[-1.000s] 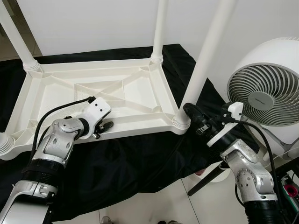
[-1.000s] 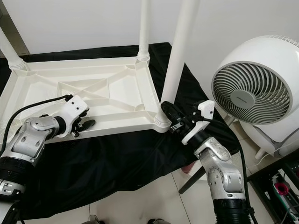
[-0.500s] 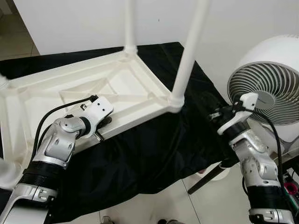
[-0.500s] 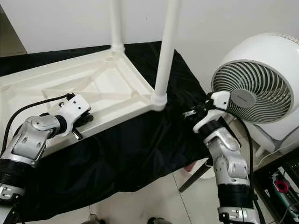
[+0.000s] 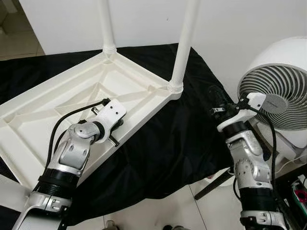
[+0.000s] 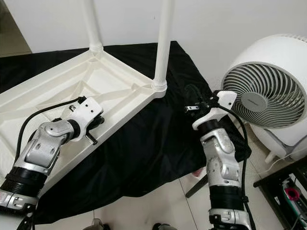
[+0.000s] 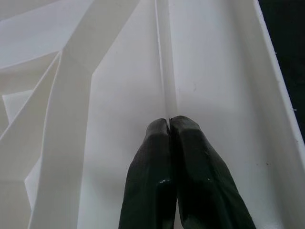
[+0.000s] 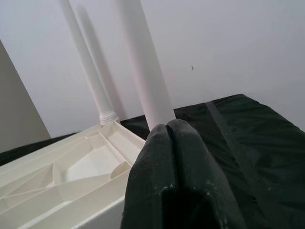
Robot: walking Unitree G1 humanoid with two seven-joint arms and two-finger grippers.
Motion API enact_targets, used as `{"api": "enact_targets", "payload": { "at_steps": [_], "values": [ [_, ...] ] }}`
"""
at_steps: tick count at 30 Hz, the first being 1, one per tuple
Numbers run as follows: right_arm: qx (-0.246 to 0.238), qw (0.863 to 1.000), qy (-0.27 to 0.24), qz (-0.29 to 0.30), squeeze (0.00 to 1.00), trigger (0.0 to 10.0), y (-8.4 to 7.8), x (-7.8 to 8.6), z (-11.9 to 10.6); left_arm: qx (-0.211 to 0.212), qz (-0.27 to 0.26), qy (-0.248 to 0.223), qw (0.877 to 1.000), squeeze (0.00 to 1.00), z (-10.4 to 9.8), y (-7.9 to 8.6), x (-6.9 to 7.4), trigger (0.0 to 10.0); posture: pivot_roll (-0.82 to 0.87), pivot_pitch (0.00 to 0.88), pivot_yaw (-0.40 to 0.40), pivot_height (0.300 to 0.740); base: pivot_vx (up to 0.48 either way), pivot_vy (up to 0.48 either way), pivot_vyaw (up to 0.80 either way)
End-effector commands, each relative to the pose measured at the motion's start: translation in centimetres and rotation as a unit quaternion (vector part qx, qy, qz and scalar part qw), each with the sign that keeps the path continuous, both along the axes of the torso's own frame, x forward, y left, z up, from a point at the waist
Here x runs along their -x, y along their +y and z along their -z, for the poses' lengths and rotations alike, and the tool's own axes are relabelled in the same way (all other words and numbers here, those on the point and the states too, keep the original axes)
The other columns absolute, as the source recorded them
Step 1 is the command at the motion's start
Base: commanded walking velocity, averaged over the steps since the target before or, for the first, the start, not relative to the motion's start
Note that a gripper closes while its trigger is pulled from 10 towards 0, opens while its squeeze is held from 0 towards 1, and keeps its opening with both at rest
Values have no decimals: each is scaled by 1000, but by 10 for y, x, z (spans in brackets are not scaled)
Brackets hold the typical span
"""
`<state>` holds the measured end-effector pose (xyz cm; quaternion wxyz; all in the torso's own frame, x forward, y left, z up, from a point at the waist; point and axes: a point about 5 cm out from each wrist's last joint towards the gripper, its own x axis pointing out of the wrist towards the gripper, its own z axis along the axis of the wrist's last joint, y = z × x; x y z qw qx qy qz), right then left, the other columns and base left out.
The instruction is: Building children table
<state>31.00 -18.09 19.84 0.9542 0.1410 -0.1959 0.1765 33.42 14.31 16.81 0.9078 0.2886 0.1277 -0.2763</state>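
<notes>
The right gripper (image 6: 192, 107), fingers pressed together and empty, has released the near table leg (image 5: 184, 45), now at its 11 o'clock and apparently seated, while the left gripper (image 7: 169, 122), also closed, still presses on the upturned tabletop (image 5: 57, 110).

The upturned white table (image 5: 72, 103) is taking up most of the black cloth (image 5: 158, 143), its two legs (image 5: 184, 45) standing tall at the far corners — room between them is staying open. The left gripper (image 7: 169, 125), fingers pressed together, is lying against a rib inside the table. A white fan (image 5: 280, 91) is crowding the right gripper (image 6: 192, 106) — bare cloth is lying open between it and the table
</notes>
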Motion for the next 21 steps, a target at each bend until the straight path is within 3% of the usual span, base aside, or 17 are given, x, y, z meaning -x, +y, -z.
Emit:
{"api": "enact_targets", "payload": {
  "at_steps": [1, 4, 5, 11, 12, 21],
  "values": [
    [-4, 1000, 1, 6, 0, 10000, 1, 2, 4, -12, -47, -39, 998, 0, -1, 4, -5, 10000, 76, 121, 2, 740, 0, 0, 0],
    [-7, 1000, 2, 10, 0, 10000, 0, 3, 5, 0, -48, -48, 998, 0, -5, 5, -6, 10000, 70, 122, 4, 740, 0, 0, 0],
    [-10, 1000, 5, 16, 0, 10000, -2, 3, 7, 17, -51, -56, 997, 1000, -10, 7, -8, 10000, 67, 123, 3, 740, 0, 0, 0],
    [-15, 1000, 8, 24, 0, 10000, -4, 5, 9, 32, -48, -63, 996, 1000, -20, 8, -8, 10000, 62, 123, 4, 740, 0, 0, 0],
    [-15, 1000, 10, 24, 0, 10000, -4, 6, 10, 43, -33, -69, 996, 0, -26, 4, -5, 10000, 64, 123, 4, 740, 0, 0, 0],
    [-16, 999, 17, 22, 0, 10000, 0, 8, 14, 70, 74, -40, 994, 0, -38, -6, 16, 10000, 71, 127, 2, 740, 0, 0, 0]
  ]
}}
